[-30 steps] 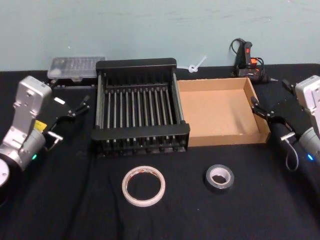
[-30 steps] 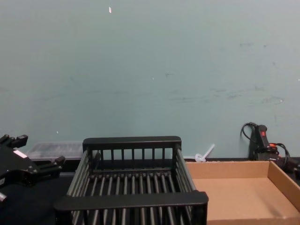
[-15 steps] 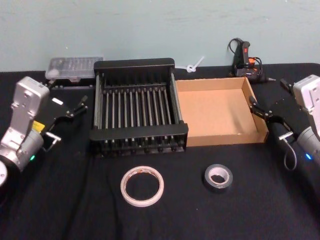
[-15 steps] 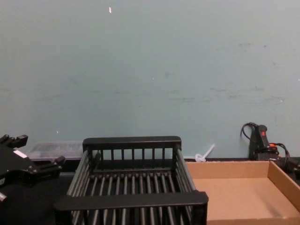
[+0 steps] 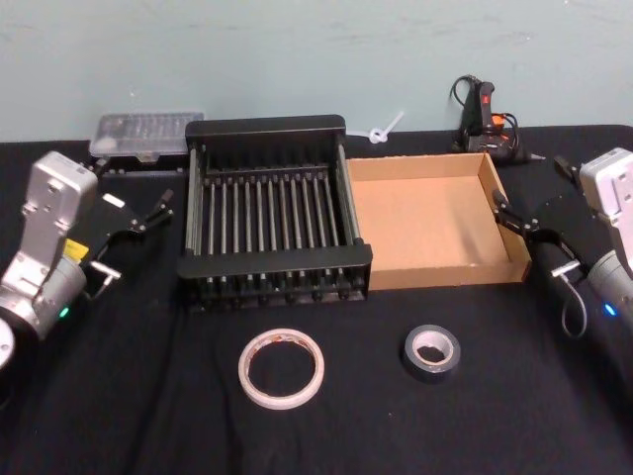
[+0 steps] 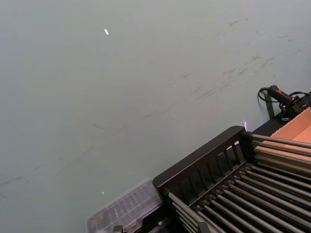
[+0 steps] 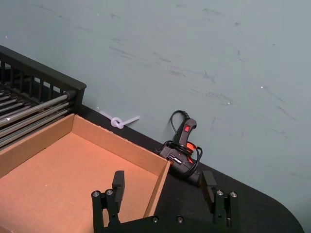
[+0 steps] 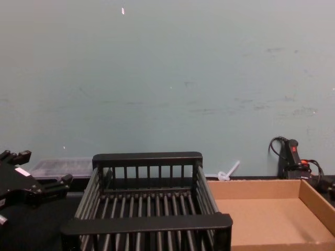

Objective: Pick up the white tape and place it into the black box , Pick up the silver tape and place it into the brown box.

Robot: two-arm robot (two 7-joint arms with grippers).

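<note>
The white tape [image 5: 282, 367] lies flat on the black table in front of the black box [image 5: 267, 127], with red marks on its face. To its right the silver tape [image 5: 432, 352] lies flat in front of the brown box [image 5: 425, 223]. Both boxes hold nothing. My left gripper [image 5: 134, 188] hovers open to the left of the black box [image 8: 146, 159] and also appears in the chest view [image 8: 42, 168]. My right gripper [image 5: 532, 186] is open beside the right wall of the brown box [image 7: 58, 174]. In the right wrist view its fingers [image 7: 118, 182] straddle that box's far corner.
A clear plastic case [image 5: 148, 134] sits behind the black box on the left. A black glue gun [image 5: 485, 114] with its cord stands at the back right near the wall, and a white tie [image 5: 386, 129] lies behind the boxes.
The head view's framing has shifted slightly. The tapes, the boxes and both arms hold their places.
</note>
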